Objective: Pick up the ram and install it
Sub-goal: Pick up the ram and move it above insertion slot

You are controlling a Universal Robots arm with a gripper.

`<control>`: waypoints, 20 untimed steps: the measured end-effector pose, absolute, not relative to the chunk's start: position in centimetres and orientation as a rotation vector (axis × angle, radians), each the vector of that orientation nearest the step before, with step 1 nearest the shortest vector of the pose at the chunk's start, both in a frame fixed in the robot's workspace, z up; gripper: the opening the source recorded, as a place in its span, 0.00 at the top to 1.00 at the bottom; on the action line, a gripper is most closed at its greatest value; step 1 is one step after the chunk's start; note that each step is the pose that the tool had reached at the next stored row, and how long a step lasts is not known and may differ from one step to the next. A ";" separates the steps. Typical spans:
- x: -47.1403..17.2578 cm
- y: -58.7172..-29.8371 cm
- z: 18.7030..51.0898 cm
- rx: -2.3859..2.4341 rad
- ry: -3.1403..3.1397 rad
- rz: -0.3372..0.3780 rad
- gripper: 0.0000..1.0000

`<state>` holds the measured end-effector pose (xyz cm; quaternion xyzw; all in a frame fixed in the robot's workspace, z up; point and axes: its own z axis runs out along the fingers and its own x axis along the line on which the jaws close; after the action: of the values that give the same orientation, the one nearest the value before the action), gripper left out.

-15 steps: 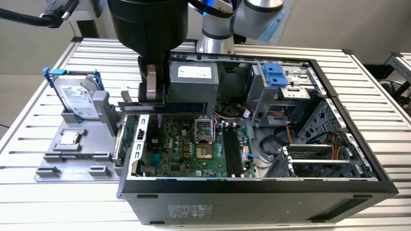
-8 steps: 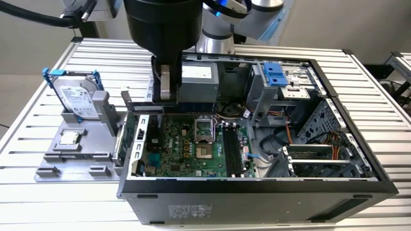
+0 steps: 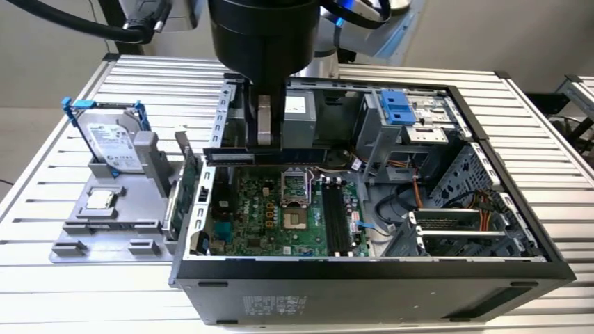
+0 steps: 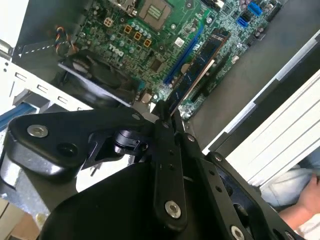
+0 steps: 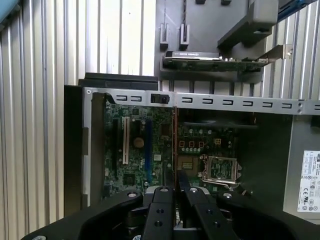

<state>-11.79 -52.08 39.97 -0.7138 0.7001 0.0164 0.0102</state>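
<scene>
On the table (image 3: 55,292) stands the open computer case (image 3: 371,268), with the motherboard (image 3: 269,209) below the jaws. They are clamped on the ram (image 3: 297,154). We judge its long axis crosswise to the black memory slots (image 3: 336,216), which lie toward the exterior view's right.

We seem to be in a robotics lab or test bench. In the exterior view an open computer case (image 3: 371,278) lies on a table of ribbed aluminium profiles (image 3: 529,118), its green motherboard (image 3: 269,209) exposed at centre. At the left of the frame a grey fixture (image 3: 102,229) holds a hard drive (image 3: 111,146) upright, and a black robot arm (image 3: 264,35) hangs at upper centre.
</scene>
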 end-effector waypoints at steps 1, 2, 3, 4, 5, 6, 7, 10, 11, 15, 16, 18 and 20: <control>-11.6 -52.1 40.0 -2.228 2.185 0.051 1.00; -11.3 -52.1 40.0 -2.228 2.185 0.051 1.00; -11.1 -52.1 40.0 -2.228 2.185 0.051 1.00; -10.8 -52.1 40.0 -2.228 2.185 0.051 1.00; -10.5 -52.1 40.0 -2.228 2.185 0.051 1.00; -10.3 -52.1 40.0 -2.228 2.185 0.051 1.00; -10.0 -52.1 40.0 -2.228 2.185 0.051 1.00; -9.3 -52.1 40.0 -2.228 2.185 0.051 1.00; -9.0 -52.1 40.0 -2.228 2.185 0.051 1.00; -8.0 -52.1 40.0 -2.228 2.185 0.051 1.00; -7.7 -52.1 40.0 -2.228 2.185 0.051 1.00; -7.3 -52.1 40.0 -2.228 2.185 0.051 1.00; -6.8 -52.1 40.0 -2.228 2.185 0.051 1.00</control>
<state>-6.77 -52.08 39.97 -0.7138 0.7000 0.0164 0.0102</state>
